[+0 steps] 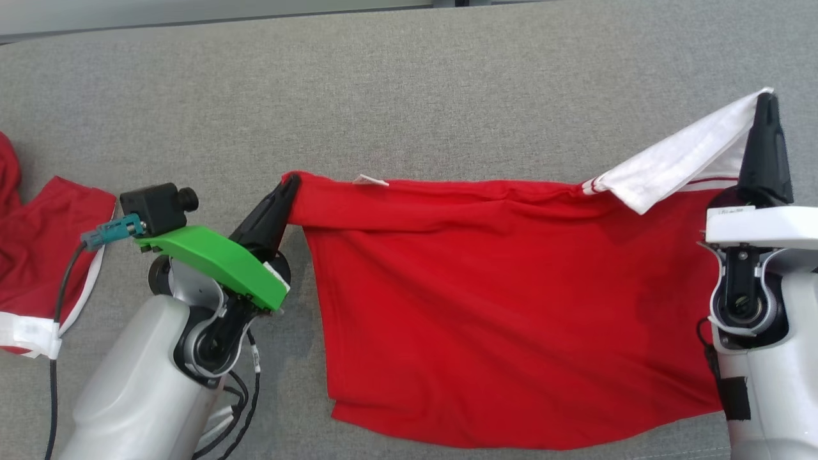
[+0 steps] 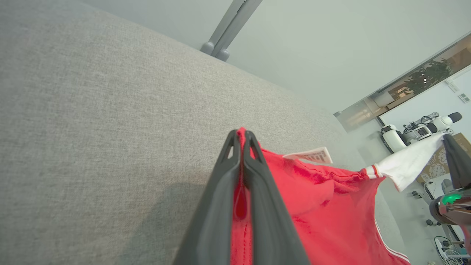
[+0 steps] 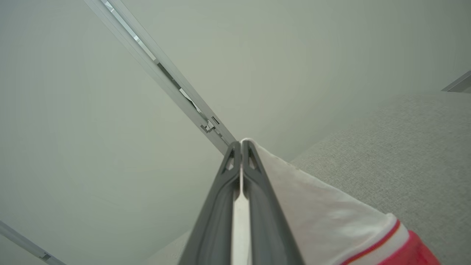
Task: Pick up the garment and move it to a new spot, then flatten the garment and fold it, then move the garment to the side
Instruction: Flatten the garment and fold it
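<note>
The red garment (image 1: 498,306) with a white sleeve (image 1: 677,160) hangs spread between my two grippers above the grey surface (image 1: 409,89). My left gripper (image 1: 293,181) is shut on its red upper left corner; in the left wrist view red cloth (image 2: 312,206) is pinched between the shut fingers (image 2: 241,134). My right gripper (image 1: 765,97) is raised higher and is shut on the tip of the white sleeve, seen pinched in the right wrist view (image 3: 241,142). A small white label (image 1: 370,181) sticks up from the top edge. The lower hem rests on the grey surface.
A second red and white garment (image 1: 45,255) lies at the far left edge of the grey surface. A cable (image 1: 61,306) hangs from my left wrist camera. In the left wrist view another robot (image 2: 415,130) stands in the room beyond.
</note>
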`<state>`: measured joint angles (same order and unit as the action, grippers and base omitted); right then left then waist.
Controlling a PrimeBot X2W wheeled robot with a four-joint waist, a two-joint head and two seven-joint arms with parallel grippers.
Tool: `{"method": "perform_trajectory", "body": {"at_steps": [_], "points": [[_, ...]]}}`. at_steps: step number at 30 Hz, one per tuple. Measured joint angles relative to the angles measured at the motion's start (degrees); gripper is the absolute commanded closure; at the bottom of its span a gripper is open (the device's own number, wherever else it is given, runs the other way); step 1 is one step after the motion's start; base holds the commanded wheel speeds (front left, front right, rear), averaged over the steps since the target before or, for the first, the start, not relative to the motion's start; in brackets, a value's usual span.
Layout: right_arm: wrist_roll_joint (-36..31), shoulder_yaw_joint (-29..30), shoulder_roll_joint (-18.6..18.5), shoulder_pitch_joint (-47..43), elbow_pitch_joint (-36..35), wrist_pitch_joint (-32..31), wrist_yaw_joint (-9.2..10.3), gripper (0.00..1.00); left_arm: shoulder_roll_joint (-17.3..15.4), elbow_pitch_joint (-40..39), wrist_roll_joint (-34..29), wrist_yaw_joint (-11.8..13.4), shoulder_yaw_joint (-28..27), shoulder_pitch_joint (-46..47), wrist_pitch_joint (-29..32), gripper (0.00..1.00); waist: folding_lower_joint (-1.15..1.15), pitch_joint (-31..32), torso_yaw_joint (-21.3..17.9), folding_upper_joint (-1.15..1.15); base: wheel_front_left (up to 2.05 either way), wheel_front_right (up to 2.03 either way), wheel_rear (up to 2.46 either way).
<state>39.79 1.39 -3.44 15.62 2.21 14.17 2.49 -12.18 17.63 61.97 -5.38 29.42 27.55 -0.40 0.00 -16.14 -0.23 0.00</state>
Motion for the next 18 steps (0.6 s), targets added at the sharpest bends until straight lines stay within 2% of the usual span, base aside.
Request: {"method": "perform_trajectory", "body": {"at_steps": [10, 14, 18], "points": [[0.9, 4.4, 0.0, 4.1, -9.7, 0.5, -0.98, 1.0, -0.3, -8.4, -1.0, -0.2, -2.0, 1.3, -3.9, 1.0, 0.0, 3.1, 0.5, 0.0, 0.0, 0.0, 0.0], [0.8, 3.9, 0.0, 3.5, -10.4, 0.5, -0.96, 1.0, -1.4, -11.1, -1.1, -0.2, -2.7, 0.3, -4.4, 1.0, 0.0, 4.2, 0.8, 0.0, 0.0, 0.0, 0.0], [0.6, 2.9, 0.0, -1.9, -8.1, 0.2, 0.01, 1.0, -1.5, -11.3, -0.7, 0.5, -0.9, -5.2, -3.5, 1.0, 0.0, 3.8, 0.9, 0.0, 0.0, 0.0, 0.0]]}}
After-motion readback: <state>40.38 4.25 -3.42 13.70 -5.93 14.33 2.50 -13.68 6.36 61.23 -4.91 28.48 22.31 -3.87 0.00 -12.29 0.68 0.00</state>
